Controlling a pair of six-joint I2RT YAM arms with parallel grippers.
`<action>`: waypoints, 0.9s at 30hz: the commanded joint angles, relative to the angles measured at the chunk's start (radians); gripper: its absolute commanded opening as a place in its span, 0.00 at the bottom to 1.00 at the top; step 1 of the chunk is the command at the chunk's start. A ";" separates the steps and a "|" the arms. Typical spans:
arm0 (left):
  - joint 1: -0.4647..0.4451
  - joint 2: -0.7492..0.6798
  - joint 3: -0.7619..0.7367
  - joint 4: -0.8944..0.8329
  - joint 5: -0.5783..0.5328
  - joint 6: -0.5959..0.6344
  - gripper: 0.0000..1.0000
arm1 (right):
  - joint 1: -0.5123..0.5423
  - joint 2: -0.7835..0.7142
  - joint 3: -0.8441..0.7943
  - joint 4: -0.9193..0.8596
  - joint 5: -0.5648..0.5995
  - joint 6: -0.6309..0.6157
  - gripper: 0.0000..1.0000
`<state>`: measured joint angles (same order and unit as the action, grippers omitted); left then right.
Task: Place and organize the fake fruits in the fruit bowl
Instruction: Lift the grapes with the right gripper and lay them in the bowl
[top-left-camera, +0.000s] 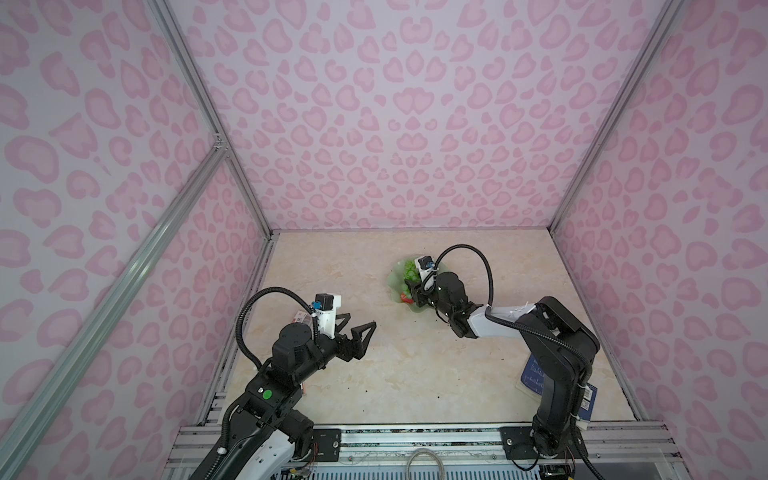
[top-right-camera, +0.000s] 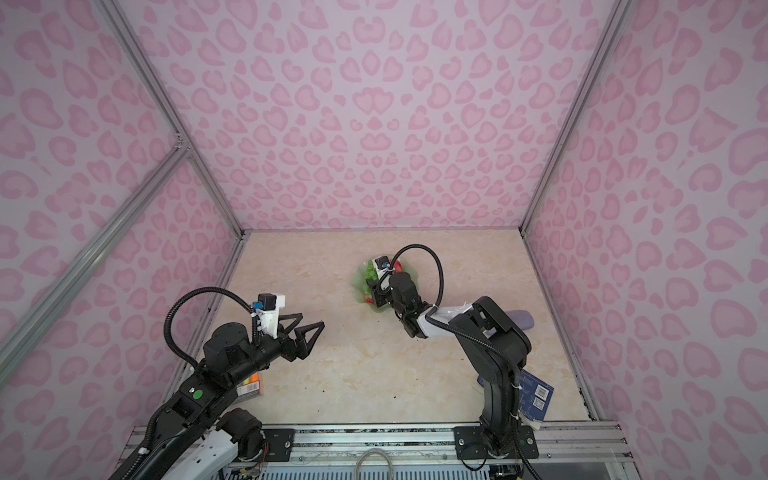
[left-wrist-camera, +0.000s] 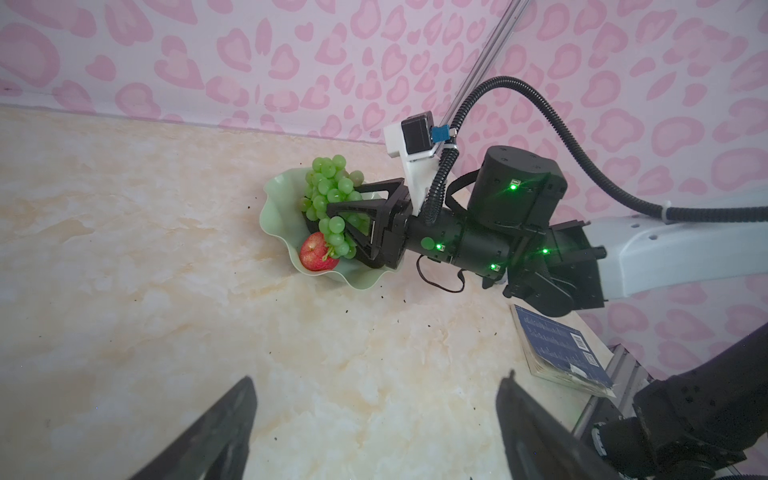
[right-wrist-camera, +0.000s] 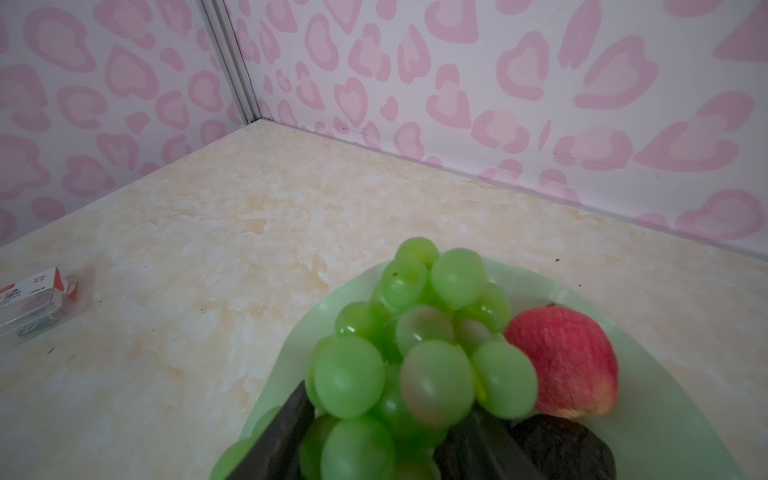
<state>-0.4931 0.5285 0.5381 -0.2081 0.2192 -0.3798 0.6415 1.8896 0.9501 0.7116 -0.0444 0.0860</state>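
The pale green fruit bowl (top-left-camera: 394, 279) (top-right-camera: 360, 279) (left-wrist-camera: 272, 208) (right-wrist-camera: 665, 415) stands at the middle back of the table. In it lie green grapes (top-left-camera: 409, 268) (left-wrist-camera: 328, 187) (right-wrist-camera: 419, 345), a red fruit (left-wrist-camera: 316, 253) (right-wrist-camera: 565, 361) and a black bumpy avocado (right-wrist-camera: 569, 449). My right gripper (top-left-camera: 411, 291) (left-wrist-camera: 345, 199) (right-wrist-camera: 384, 401) reaches into the bowl, its jaws apart on either side of the grape bunch. My left gripper (top-left-camera: 361, 321) (top-right-camera: 311, 319) (left-wrist-camera: 379, 376) hovers open and empty over bare table at the left.
A blue booklet (top-left-camera: 534, 376) (top-right-camera: 538, 392) (left-wrist-camera: 557, 345) lies at the front right under the right arm. A grey-lavender case (top-right-camera: 521, 320) lies behind that arm. A small clear box (top-left-camera: 301, 318) (right-wrist-camera: 37, 299) sits by the left wall, an orange packet (top-right-camera: 249, 384) under the left arm.
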 joint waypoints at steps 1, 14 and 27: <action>-0.001 -0.002 0.005 0.027 -0.006 0.010 0.91 | 0.001 0.009 0.005 0.017 0.023 0.001 0.72; -0.001 -0.005 0.000 0.023 -0.026 0.014 0.91 | -0.005 -0.062 0.019 -0.042 0.035 -0.048 0.98; -0.001 -0.001 -0.003 0.032 -0.135 0.037 0.92 | -0.068 -0.282 -0.080 -0.104 0.024 -0.033 0.99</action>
<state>-0.4931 0.5217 0.5377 -0.2085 0.1490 -0.3645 0.5865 1.6630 0.8967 0.6472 -0.0391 0.0605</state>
